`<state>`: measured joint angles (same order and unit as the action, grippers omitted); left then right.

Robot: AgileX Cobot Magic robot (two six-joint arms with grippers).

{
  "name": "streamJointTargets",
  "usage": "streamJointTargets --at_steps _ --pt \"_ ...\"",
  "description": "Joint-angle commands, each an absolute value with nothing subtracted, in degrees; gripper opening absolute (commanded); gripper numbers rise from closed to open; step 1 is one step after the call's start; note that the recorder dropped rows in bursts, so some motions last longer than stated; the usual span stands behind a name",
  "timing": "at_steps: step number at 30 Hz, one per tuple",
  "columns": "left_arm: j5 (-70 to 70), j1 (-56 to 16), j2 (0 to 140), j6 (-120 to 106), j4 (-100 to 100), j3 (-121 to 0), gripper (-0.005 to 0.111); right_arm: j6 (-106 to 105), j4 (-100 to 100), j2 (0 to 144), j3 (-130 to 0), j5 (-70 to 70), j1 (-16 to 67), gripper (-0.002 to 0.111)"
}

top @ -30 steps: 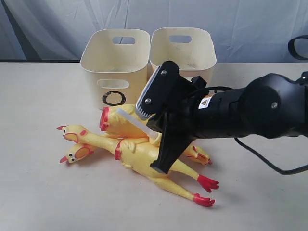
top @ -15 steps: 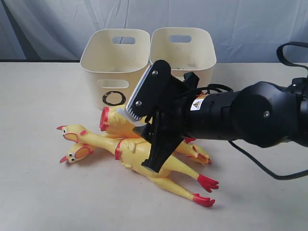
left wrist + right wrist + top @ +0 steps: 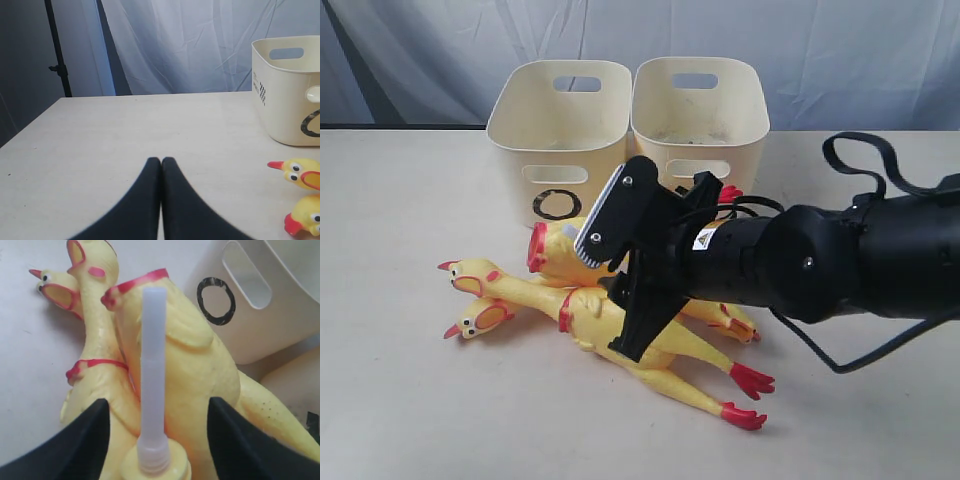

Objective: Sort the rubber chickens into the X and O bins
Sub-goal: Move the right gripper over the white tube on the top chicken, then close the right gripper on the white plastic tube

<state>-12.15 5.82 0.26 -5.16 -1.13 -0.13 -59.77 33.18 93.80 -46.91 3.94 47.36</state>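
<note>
A pile of yellow rubber chickens [image 3: 620, 325] lies on the table in front of the bins. Two of their heads [image 3: 470, 300] point left and red feet [image 3: 750, 380] point right. The O bin [image 3: 560, 120] stands at the back left. Its twin [image 3: 705, 105] stands beside it, its mark hidden by my arm. My right gripper [image 3: 618, 275] hangs open just over the chickens' bodies [image 3: 200, 370]. A white tube [image 3: 152, 355] on a round yellow base stands between its fingers. My left gripper [image 3: 161, 161] is shut and empty, over bare table left of the O bin [image 3: 290, 95].
Light table [image 3: 400, 400] with a grey curtain [image 3: 420, 50] behind the bins. The right arm and its black cable [image 3: 860, 350] reach in from the right. A dark stand [image 3: 57, 60] is beyond the table's far edge in the left wrist view.
My right gripper has moved lower and to the left, closer onto the chickens, and has opened. The chickens and bins have not shifted.
</note>
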Motion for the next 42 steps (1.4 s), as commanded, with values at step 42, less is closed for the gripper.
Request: streamJointTargets --at_steps 42 --pt "-11.8 5.6 0.0 -5.1 -0.8 0.0 0.0 -59.0 33.0 96.6 -47.3 6.2 47.4 0.011"
